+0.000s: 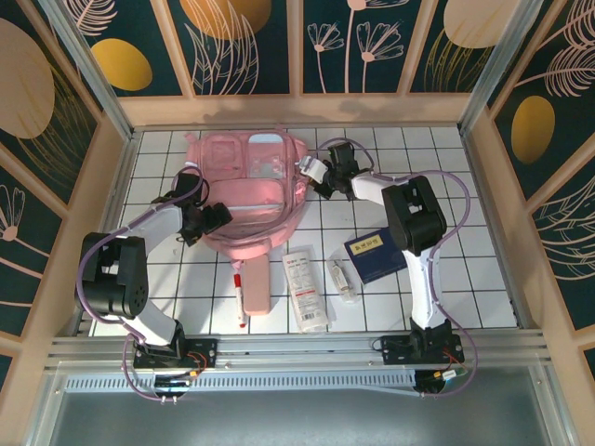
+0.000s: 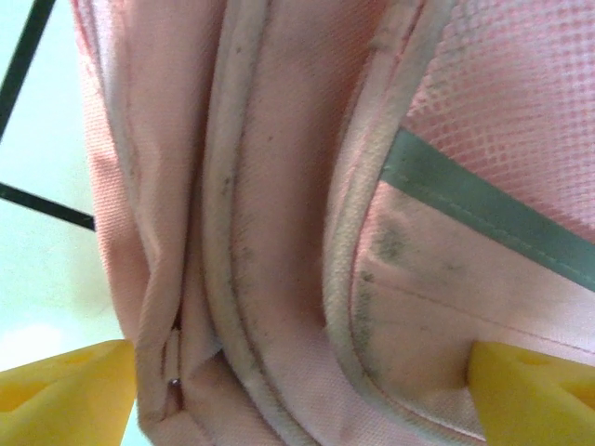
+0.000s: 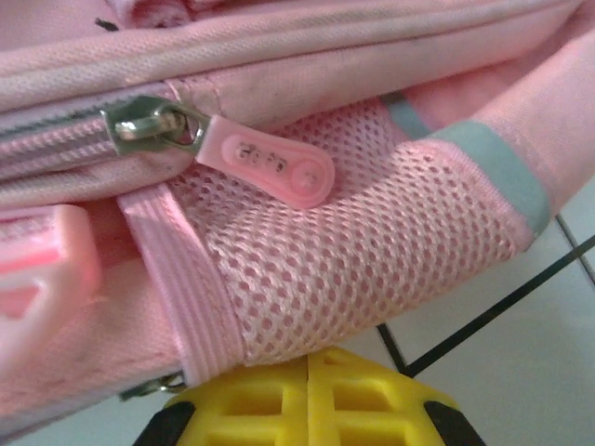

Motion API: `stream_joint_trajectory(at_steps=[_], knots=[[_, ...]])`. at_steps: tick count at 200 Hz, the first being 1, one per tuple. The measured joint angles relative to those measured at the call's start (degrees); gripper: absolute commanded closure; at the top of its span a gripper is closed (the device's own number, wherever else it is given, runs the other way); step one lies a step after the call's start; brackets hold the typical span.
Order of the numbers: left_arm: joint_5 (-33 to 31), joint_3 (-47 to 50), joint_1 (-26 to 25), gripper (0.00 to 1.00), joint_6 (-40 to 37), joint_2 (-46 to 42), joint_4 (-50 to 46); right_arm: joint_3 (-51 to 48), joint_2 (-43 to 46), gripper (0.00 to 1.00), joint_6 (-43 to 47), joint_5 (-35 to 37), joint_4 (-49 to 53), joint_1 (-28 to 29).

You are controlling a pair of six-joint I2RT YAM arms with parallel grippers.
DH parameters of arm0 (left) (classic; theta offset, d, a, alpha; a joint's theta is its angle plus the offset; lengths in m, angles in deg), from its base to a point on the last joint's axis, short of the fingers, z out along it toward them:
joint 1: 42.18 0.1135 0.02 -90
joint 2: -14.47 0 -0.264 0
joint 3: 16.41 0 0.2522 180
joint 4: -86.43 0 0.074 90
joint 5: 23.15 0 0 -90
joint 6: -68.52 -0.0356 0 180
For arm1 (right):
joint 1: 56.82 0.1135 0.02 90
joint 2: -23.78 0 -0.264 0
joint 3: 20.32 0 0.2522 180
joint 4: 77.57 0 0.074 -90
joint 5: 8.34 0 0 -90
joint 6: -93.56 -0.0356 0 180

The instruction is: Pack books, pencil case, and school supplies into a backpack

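Observation:
The big pink backpack (image 1: 246, 190) lies flat at the middle back of the table. My left gripper (image 1: 216, 219) is at its lower left edge. In the left wrist view that gripper (image 2: 297, 390) stands open, its yellow fingertips (image 2: 56, 390) far apart with the backpack's piped seams (image 2: 279, 232) between them. My right gripper (image 1: 316, 175) is at the bag's right side. It (image 3: 309, 372) is shut, its tips just under the mesh side pocket (image 3: 353, 251), below a pink zipper pull (image 3: 270, 167). The navy book (image 1: 375, 255), pink pencil case (image 1: 256, 283), marker (image 1: 240, 295), white packet (image 1: 305, 288) and clear tube (image 1: 344, 279) lie on the table.
The white tiled table (image 1: 465, 186) is boxed in by wooden walls (image 1: 112, 186) at the sides and back. A metal rail (image 1: 297, 348) runs along the near edge. The loose items lie in a row between the backpack and the rail.

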Motion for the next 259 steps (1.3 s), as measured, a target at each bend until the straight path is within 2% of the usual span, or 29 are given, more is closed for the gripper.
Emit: stream_joint_trajectory(at_steps=[32,37,62,83,95,109,113,114,117,118,123,169,220,259], knots=[[3.58,0.17,0.61,0.6,1.22,1.46,2.69,-1.73,1.29,1.0,0.79,-3.02,1.64,-0.94],[4.07,0.17,0.72,0.7,1.42,1.86,3.32,-2.54,2.08,1.0,0.83,-3.56,2.01,-1.31],[7.02,-1.99,1.01,1.0,1.79,4.92,6.34,-5.38,6.34,1.0,0.83,-6.14,3.52,-3.76],[9.46,-6.69,0.94,1.0,1.81,9.01,8.33,-7.37,9.99,1.0,0.81,-7.39,3.65,-6.27],[10.4,-9.18,0.92,1.0,1.53,11.15,8.98,-9.01,11.98,0.86,0.76,-7.28,3.17,-7.58],[11.08,-11.61,0.9,1.0,0.17,12.9,8.9,-10.64,13.62,0.65,0.87,-7.17,3.1,-8.98],[11.15,-12.33,0.9,1.0,-0.55,13.35,8.59,-10.86,13.81,0.62,0.7,-7.06,3.26,-9.35],[11.19,-12.48,0.9,1.0,-0.63,13.42,8.57,-10.88,13.84,0.6,0.85,-7.08,3.26,-9.42],[11.3,-13.03,0.9,1.0,-1.14,13.75,8.44,-10.97,13.86,0.4,0.87,-6.99,3.26,-9.57],[11.39,-13.31,0.9,1.0,-1.44,13.92,8.33,-10.99,13.86,0.36,0.66,-6.95,3.26,-9.64],[11.65,-14.12,0.9,1.0,-2.23,14.4,8.09,-11.02,13.86,0.32,1.05,-6.8,3.3,-9.92],[18.05,-18.82,0.9,1.0,-7.48,16.87,5.11,-11.08,13.16,0.31,1.55,-5.92,3.34,-10.38],[23.39,-20.61,0.9,1.0,-8.85,14.6,-0.11,-7.78,6.16,0.34,4.68,-5.84,3.34,-11.21],[26.16,-21.57,0.9,1.0,-9.25,14.19,-1.88,-6.01,5.05,0.45,7.28,-9.81,4.09,-13.55]])
